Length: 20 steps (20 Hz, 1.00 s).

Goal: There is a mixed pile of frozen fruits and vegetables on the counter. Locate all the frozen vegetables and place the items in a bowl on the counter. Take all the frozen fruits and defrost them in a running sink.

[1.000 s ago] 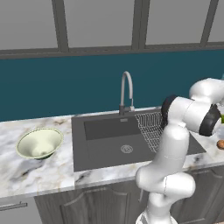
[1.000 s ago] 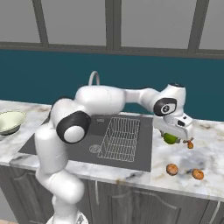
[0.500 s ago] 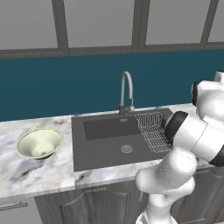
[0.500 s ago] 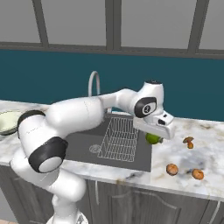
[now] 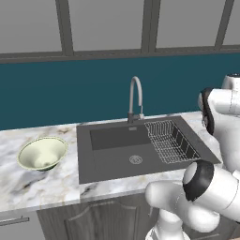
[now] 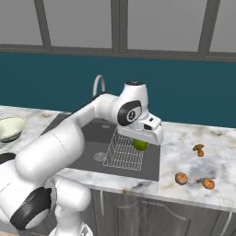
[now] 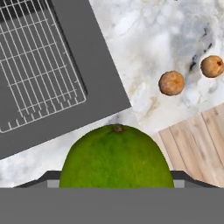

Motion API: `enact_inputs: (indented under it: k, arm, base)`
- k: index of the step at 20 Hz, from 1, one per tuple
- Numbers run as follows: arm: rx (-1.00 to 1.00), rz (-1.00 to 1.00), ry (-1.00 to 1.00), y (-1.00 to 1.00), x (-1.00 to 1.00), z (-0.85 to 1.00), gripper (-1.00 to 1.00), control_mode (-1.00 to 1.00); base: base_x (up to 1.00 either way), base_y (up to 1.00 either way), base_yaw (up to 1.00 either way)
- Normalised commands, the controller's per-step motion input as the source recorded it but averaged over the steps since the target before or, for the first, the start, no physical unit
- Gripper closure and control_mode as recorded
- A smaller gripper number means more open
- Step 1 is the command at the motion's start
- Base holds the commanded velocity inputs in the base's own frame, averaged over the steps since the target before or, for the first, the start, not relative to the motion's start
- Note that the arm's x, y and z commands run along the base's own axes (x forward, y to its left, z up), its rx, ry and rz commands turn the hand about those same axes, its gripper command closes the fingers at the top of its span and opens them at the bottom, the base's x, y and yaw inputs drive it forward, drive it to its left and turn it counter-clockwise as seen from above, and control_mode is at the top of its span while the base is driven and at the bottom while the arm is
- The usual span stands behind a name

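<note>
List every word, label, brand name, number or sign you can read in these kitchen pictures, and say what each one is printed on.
None: no readable text, number or sign appears.
The bowl, sink, counter, green ball in the gripper and the two orange pieces all carry no markings.

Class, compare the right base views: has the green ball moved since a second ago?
Yes. The green ball, carried in the end effector, has travelled left, from over the counter to the sink's wire rack.
</note>
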Motion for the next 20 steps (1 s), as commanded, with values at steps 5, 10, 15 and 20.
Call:
enact_inputs:
  k: [5, 10, 15, 20]
  arm:
    - [-0.01, 0.08, -0.04, 0.66, -0.36, 0.31, 1.00, -1.00]
    - [0.00, 0.08, -0.04, 0.60, -0.35, 0.29, 1.00, -1.00]
    - [0.00, 0.08, -0.02, 0.60, -0.31, 0.28, 1.00, -1.00]
    - [0.00, 0.11, 0.00, 0.65, -0.15, 0.16, 1.00, -1.00]
  base:
    - [0.00, 0.00, 0.00]
    - [0.00, 0.00, 0.00]
    - [0.00, 0.00, 0.00]
    - [0.00, 0.00, 0.00]
